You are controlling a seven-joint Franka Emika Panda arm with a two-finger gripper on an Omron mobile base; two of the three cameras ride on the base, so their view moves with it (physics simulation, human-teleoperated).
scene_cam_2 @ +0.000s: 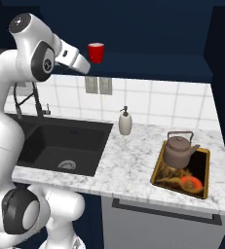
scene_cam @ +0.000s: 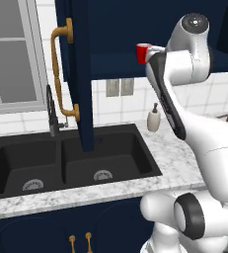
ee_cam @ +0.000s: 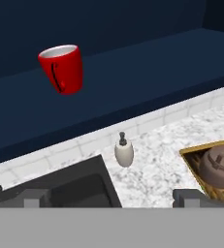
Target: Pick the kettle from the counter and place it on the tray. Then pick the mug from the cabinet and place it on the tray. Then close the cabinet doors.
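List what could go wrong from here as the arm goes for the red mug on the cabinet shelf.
1. The mug stands near the front of the shelf; a misaligned approach by the open gripper might knock it over or off onto the counter.
2. The kettle already fills much of the tray, so room for the mug looks tight.
3. The open cabinet door hangs beside the arm and could be struck.

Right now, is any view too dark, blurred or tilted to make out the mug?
Left base view: the arm partly covers the mug. Right base view: mug crisp against the dim cabinet interior. Hand view: rolled, so the shelf slants, yet the mug is sharp and evenly lit, no glare.
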